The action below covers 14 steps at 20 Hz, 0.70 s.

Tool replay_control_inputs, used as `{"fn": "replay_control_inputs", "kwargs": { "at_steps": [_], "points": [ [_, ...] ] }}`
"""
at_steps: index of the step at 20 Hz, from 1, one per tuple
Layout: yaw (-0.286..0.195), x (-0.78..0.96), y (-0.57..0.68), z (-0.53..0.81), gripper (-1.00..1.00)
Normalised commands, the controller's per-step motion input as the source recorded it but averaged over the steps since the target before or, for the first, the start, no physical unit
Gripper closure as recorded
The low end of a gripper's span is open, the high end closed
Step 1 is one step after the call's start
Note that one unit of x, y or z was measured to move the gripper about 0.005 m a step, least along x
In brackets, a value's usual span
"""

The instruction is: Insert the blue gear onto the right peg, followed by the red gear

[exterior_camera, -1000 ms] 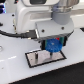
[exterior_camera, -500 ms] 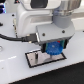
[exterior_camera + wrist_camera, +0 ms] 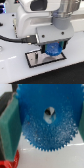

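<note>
— It's come down a touch since a moment ago, hasn't it? The gripper (image 3: 52, 51) sat a little higher over the grey plate (image 3: 33, 61); now the blue gear (image 3: 53, 49) hangs just above it, towards the exterior view's right end.

— Looks that way to me. And the claw is clamped on that blue gear — in the wrist view one of the fingers (image 3: 9, 126) presses against the toothed rim, with the disc (image 3: 48, 121) filling most of the picture.

— Can you see the right peg?

— Not from here; the gear and the hand cover it. In the wrist view there's something pale inside the centre hole, but I can't tell whether that's the pin.

— So what would make this go well?

— I'd say keep the disc flat, line the hole up over the pin, and lower slowly — letting go only once it's seated.

— And the red gear?

— A bit of red (image 3: 6, 164) shows at the wrist view's edge. Can't tell more.
</note>
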Motion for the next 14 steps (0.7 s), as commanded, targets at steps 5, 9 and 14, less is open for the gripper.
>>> {"fn": "replay_control_inputs", "kwargs": {
  "at_steps": [5,9,14],
  "points": [
    [0.0,0.07,0.0,0.24,1.0],
    [0.0,0.06,-0.07,-0.01,1.0],
    [0.0,0.08,-0.12,-0.14,1.0]
  ]
}}
